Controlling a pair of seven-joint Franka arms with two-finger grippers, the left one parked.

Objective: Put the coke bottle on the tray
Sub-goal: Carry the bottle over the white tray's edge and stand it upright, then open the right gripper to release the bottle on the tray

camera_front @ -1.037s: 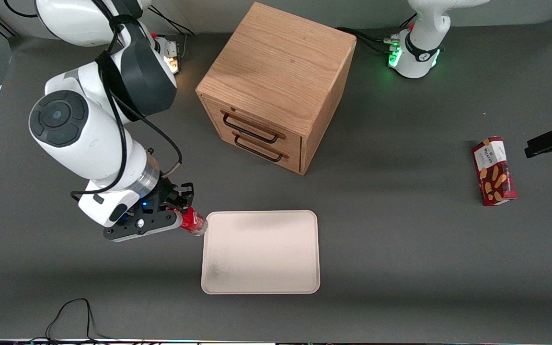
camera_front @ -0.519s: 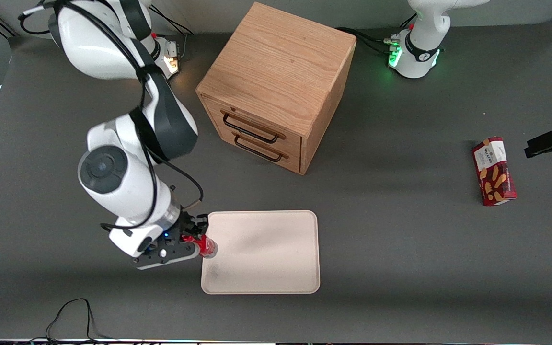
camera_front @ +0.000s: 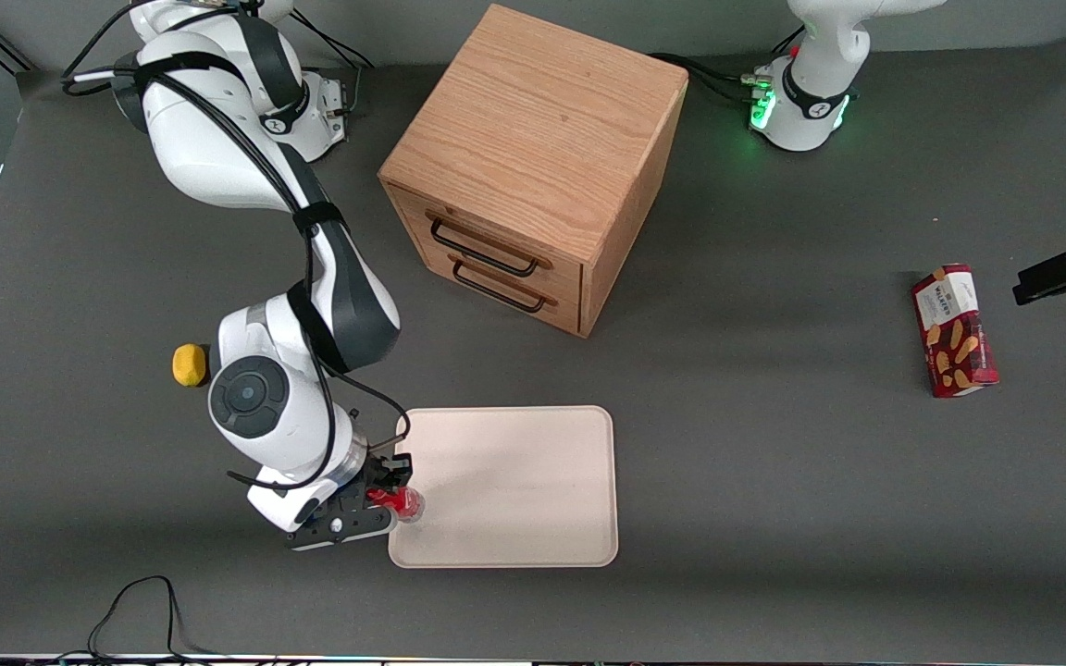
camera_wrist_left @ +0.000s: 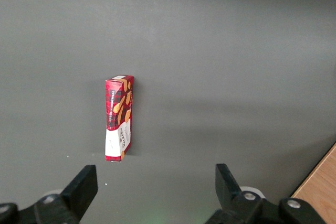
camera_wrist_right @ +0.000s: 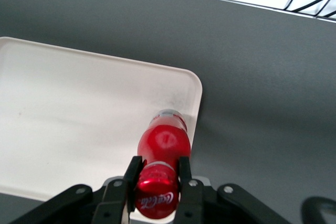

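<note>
Wooden cabinet (camera_front: 533, 166) with 2 drawers; yellow lump (camera_front: 188, 364); red biscuit box (camera_front: 954, 330).

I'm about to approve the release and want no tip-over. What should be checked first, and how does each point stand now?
1. Pincer shut on the coke bottle near its cap: ok.
2. Bottle over the tray, not bare table: ok, though close to the rim at the working arm's end.
3. Bottle base resting on the tray: cannot tell.
4. Bottle upright: cannot tell; the views don't settle its tilt.
5. Tray surface around the bottle free of other things: ok.
6. Lemon-like lump and biscuit box well away from the tray: ok.
</note>
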